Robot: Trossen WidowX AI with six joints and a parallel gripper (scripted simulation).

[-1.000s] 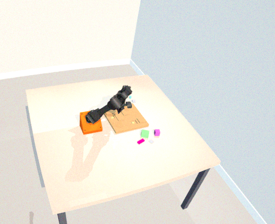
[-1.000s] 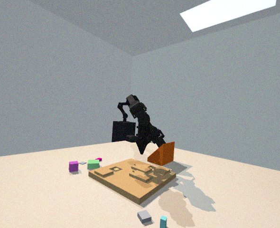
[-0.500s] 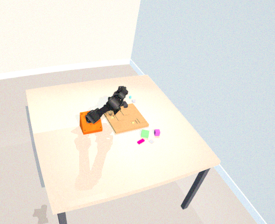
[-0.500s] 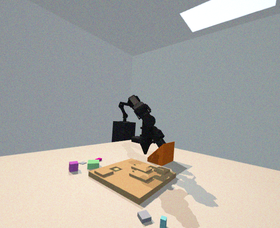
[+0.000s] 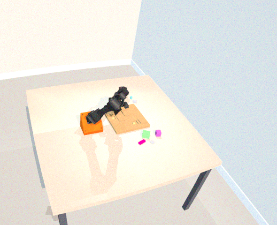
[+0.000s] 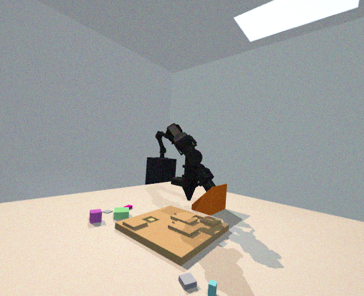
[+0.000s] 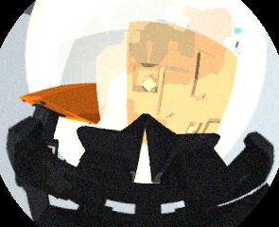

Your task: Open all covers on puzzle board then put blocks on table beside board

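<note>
My gripper [image 6: 189,199] [image 7: 145,116] is shut and empty, raised above the table between the puzzle board [image 5: 126,126] [image 6: 176,248] [image 7: 219,96] and the orange base. Wooden covers [image 6: 134,224] [image 6: 182,227] lie on the board. A square well [image 6: 150,219] stands uncovered, with pale yellow inside; another well [image 7: 148,84] also shows pale yellow. Whether these are blocks or well floors is unclear. On the table beside the board lie a green block [image 5: 146,134] [image 6: 121,213], purple block [image 5: 157,133] [image 6: 95,216], magenta block [image 5: 142,142], thin grey piece [image 5: 152,142], grey block [image 5: 134,101] [image 6: 187,280] and cyan block [image 5: 131,97] [image 6: 212,288].
The orange wedge-shaped base [image 5: 92,128] [image 6: 217,200] [image 7: 78,101] stands close beside the board. The arm leans by the board's side nearest the base, and its shadow falls across part of the board. A dark box [image 6: 160,171] shows behind the arm in the exterior view.
</note>
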